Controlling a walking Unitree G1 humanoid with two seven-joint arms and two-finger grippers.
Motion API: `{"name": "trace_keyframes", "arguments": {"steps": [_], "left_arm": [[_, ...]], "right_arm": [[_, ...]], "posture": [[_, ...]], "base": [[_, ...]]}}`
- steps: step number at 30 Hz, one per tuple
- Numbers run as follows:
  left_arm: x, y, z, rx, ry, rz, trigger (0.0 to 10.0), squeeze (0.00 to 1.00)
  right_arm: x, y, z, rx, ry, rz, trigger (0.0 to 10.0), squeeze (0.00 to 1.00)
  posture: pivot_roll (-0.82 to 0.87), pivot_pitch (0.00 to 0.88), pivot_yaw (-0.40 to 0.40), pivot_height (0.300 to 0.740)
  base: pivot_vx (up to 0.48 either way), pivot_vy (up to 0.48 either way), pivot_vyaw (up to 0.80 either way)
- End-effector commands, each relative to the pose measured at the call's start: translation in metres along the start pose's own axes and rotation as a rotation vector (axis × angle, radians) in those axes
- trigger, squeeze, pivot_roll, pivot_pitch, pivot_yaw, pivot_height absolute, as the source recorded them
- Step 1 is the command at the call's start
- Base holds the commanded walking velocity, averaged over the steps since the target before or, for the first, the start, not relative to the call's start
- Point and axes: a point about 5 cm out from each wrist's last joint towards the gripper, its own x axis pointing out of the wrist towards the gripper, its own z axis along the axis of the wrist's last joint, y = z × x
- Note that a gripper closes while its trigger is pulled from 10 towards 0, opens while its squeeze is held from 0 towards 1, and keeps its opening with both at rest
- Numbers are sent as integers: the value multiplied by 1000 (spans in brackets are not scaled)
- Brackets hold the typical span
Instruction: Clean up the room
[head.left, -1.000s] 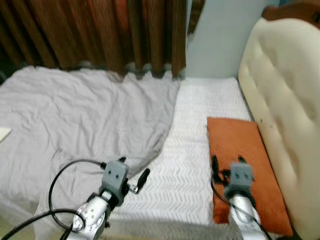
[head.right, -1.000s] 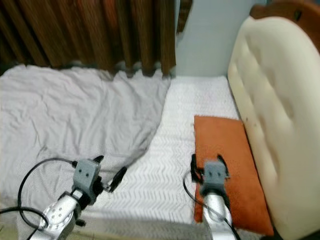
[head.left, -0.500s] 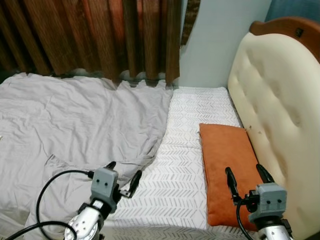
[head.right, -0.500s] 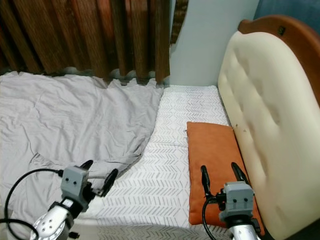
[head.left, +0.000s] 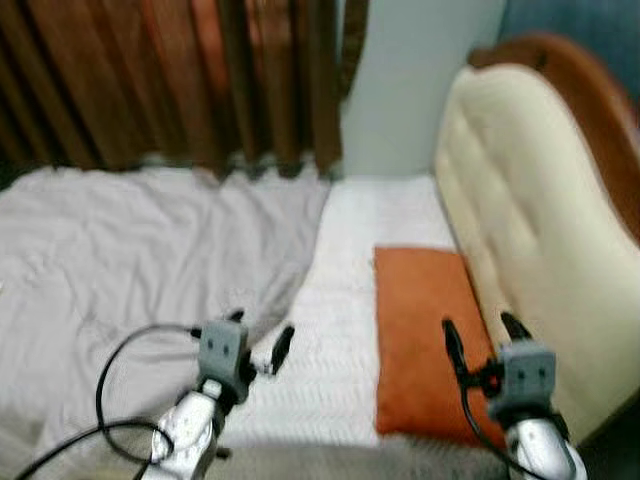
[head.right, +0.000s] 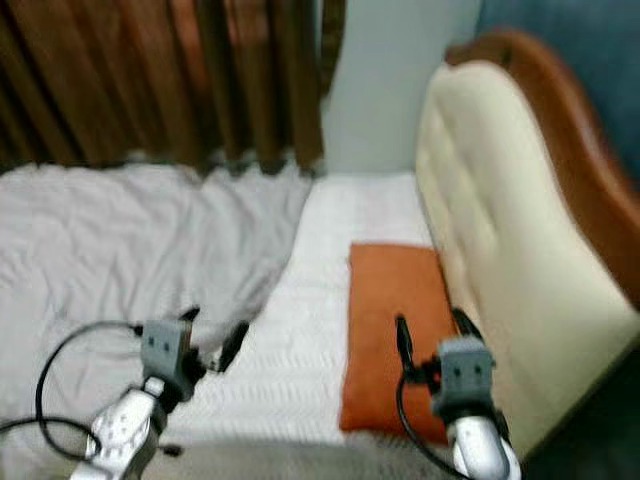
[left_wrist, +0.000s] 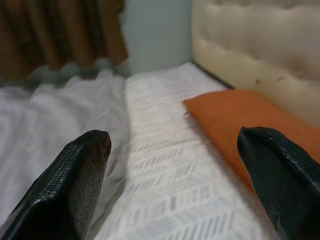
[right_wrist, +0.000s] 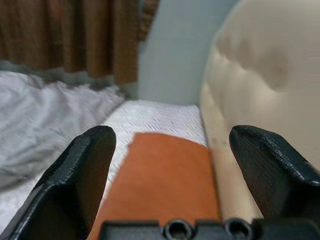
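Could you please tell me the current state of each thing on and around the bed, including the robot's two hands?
Orange pillow: lying flat on the bed, beside the headboard.
Grey blanket: rumpled, pulled aside, leaving the patterned sheet bare.
Curtains: drawn shut.
Left hand: open, holding nothing, above the blanket's edge.
Right hand: open, holding nothing, over the pillow.

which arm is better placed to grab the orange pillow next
Likely the right. The right gripper hangs open just over the orange pillow beside the headboard. The left gripper, also open, sits over the grey blanket edge, further from it.
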Motion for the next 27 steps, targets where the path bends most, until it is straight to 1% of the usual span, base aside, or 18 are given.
{"name": "trace_keyframes", "arguments": {"steps": [1,4,12,13,17,19,23,27], "left_arm": [[0,6,-7,10,38,14,10000,0],[3,9,-10,39,64,21,10000,0],[9,12,-8,38,58,23,10000,0],[12,13,-7,43,54,23,10000,0],[14,13,-5,39,46,24,10000,0],[15,13,-5,37,45,24,10000,0],[16,12,-8,33,53,28,10000,0],[16,16,-11,44,69,48,10000,0]], "right_arm": [[1,4,-2,6,19,16,10000,0],[3,5,-2,3,21,20,10000,0],[6,4,-3,8,29,25,10000,0],[8,5,-3,20,36,27,10000,0],[9,3,-3,22,39,19,10000,0],[9,3,-2,17,32,18,10000,0],[10,5,0,15,24,29,10000,0],[11,7,0,12,24,35,10000,0]], "posture": [[-99,0,41,740],[-104,0,43,740],[-109,0,48,740],[-112,0,49,740],[-115,0,49,740],[-117,0,50,740],[-117,0,48,740],[-120,0,47,740]], "base": [[0,0,0],[0,0,0],[0,0,0],[0,0,0],[0,0,-800],[0,0,-469],[0,0,0],[0,0,0]]}}
